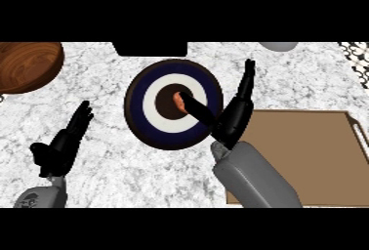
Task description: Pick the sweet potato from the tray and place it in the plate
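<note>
The sweet potato [176, 100], orange in colour, lies at the brown centre of the round plate [140, 105], which has dark blue and white rings. My right hand [232, 122] stands at the plate's right rim with its fingers [247, 83] straight and pointing away. Its thumb [198, 110] stretches left over the plate, and the tip covers part of the sweet potato. No fingers curl round the sweet potato. The brown tray [302, 156] lies at the lower right with nothing showing on it, partly behind my right forearm. My left hand [66, 139] rests open at the lower left.
A wooden bowl [25, 66] sits at the top left. A black object [150, 48] and a grey object [277, 46] touch the far edge. A patterned strip [358, 61] shows at the top right. The counter [108, 166] is white marble.
</note>
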`<state>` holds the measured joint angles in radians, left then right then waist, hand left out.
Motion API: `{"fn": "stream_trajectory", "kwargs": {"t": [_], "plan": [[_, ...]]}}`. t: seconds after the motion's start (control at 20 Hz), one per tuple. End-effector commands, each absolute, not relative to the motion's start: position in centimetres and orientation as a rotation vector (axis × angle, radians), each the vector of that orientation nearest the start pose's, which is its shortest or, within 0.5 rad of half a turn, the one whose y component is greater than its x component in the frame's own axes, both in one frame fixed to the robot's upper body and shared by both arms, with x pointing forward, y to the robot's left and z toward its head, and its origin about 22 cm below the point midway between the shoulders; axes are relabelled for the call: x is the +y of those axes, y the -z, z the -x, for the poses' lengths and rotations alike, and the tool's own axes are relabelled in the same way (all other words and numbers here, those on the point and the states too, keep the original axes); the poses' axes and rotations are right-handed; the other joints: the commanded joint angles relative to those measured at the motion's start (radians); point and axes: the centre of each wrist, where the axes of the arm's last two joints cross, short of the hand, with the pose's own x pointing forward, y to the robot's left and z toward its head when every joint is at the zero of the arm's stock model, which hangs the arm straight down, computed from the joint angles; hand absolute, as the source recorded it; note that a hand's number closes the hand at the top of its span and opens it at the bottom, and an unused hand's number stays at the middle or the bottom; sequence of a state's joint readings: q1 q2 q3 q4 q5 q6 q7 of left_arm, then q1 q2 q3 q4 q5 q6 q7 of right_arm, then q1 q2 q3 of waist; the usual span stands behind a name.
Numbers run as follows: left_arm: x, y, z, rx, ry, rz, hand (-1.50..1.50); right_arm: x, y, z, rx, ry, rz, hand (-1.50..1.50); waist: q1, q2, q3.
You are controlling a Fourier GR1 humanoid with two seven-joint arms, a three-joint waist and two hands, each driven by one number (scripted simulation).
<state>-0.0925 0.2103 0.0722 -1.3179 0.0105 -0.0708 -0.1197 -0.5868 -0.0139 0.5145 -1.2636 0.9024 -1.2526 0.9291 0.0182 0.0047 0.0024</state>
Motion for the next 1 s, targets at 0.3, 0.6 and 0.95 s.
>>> {"fn": "stream_trajectory", "kwargs": {"t": [0.3, 0.6, 0.95], "plan": [[32.0, 2.9, -24.7, -1.528, 0.131, -0.154, 0.0, -10.8, -2.0, -20.4, -1.749, 0.426, 0.688, -1.5, -0.017, -0.002, 0.001], [30.4, 1.2, -27.0, -1.536, 0.145, -0.149, 0.0, -12.4, -1.7, -20.0, -1.772, 0.349, 0.698, -1.5, -0.007, 0.002, 0.003], [28.8, 1.6, -24.8, -1.537, 0.141, -0.127, 0.0, -12.8, 0.1, -17.7, -1.773, 0.3, 0.746, -1.5, -0.003, -0.004, 0.006]]}}
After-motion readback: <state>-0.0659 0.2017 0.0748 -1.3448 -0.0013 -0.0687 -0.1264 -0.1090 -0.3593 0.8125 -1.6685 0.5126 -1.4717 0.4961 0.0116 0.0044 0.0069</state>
